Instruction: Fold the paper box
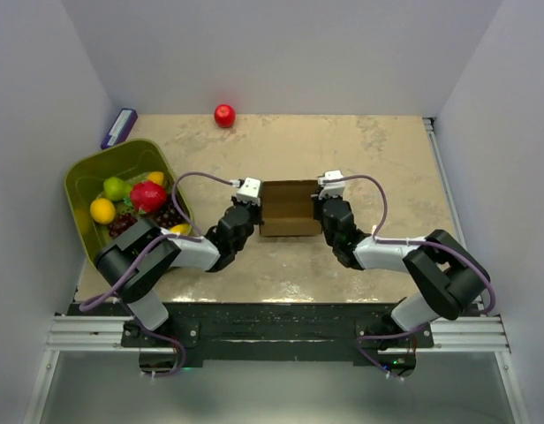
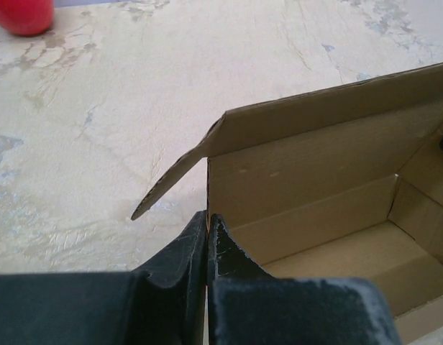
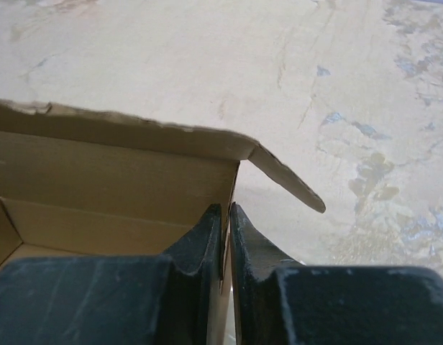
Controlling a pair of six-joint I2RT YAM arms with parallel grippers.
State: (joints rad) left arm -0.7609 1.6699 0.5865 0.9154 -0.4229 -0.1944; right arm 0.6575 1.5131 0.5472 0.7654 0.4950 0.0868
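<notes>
The paper box (image 1: 290, 208) is a small open-topped brown cardboard carton standing in the middle of the table, between the two arms. My left gripper (image 1: 251, 205) is shut on the box's left end wall; in the left wrist view its fingertips (image 2: 208, 219) pinch the wall's edge, with the box's inside (image 2: 329, 215) to the right and a small flap (image 2: 171, 183) sticking out to the left. My right gripper (image 1: 325, 205) is shut on the right end wall; in the right wrist view it (image 3: 226, 212) clamps the wall, with a flap (image 3: 286, 180) sticking out to the right.
An olive-green bin (image 1: 85, 181) with fruit stands at the left, close behind the left arm. A red ball (image 1: 224, 116) lies at the table's far edge; it shows in the left wrist view (image 2: 21, 14). A purple-and-white object (image 1: 119, 127) lies at the far left corner.
</notes>
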